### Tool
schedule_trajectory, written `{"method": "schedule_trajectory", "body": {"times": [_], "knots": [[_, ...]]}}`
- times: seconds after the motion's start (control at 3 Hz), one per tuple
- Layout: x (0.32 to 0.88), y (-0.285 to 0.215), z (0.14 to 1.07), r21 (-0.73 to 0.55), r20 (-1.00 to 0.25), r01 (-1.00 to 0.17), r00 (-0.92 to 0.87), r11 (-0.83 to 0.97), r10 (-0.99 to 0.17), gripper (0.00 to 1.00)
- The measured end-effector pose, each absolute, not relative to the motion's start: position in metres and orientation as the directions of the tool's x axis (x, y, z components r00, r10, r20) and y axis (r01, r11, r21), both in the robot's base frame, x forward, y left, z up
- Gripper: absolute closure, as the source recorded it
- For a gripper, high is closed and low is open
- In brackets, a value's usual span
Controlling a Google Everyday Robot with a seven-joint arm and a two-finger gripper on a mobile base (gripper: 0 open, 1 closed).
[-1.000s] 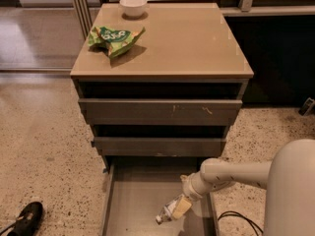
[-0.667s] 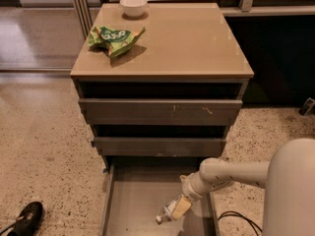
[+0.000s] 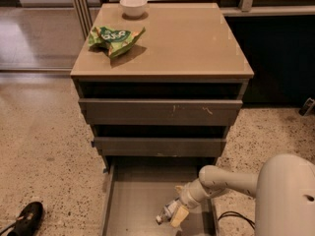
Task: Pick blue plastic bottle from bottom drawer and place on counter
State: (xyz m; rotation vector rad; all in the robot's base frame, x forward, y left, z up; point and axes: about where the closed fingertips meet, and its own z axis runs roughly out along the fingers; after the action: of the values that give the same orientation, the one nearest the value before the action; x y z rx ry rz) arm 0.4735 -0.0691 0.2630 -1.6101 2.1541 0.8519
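The bottom drawer (image 3: 133, 200) is pulled open at the foot of the cabinet. My gripper (image 3: 176, 213) reaches down into its right front part from the right. It is open right at the blue plastic bottle (image 3: 166, 214), a small clear bottle with its white cap pointing down to the left, close to the drawer floor. The counter (image 3: 182, 43) is the glossy tan top of the cabinet, well above the gripper.
A green snack bag (image 3: 115, 38) and a white bowl (image 3: 133, 5) sit on the counter's left and back. The two upper drawers (image 3: 160, 112) stand slightly open above the gripper. A black shoe (image 3: 27, 219) lies on the floor at the left. A cable (image 3: 231, 216) lies near my base.
Almost nothing but the gripper has moved. The gripper is lower, and the bottle stays at the same spot in the bottom drawer.
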Motion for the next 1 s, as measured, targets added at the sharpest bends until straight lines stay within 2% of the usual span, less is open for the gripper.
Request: {"method": "schedule_trajectory", "body": {"times": [1.0], "knots": [[0.496, -0.06, 0.223, 0.321, -0.587, -0.937, -0.311, 0.137, -0.748, 0.0]]}}
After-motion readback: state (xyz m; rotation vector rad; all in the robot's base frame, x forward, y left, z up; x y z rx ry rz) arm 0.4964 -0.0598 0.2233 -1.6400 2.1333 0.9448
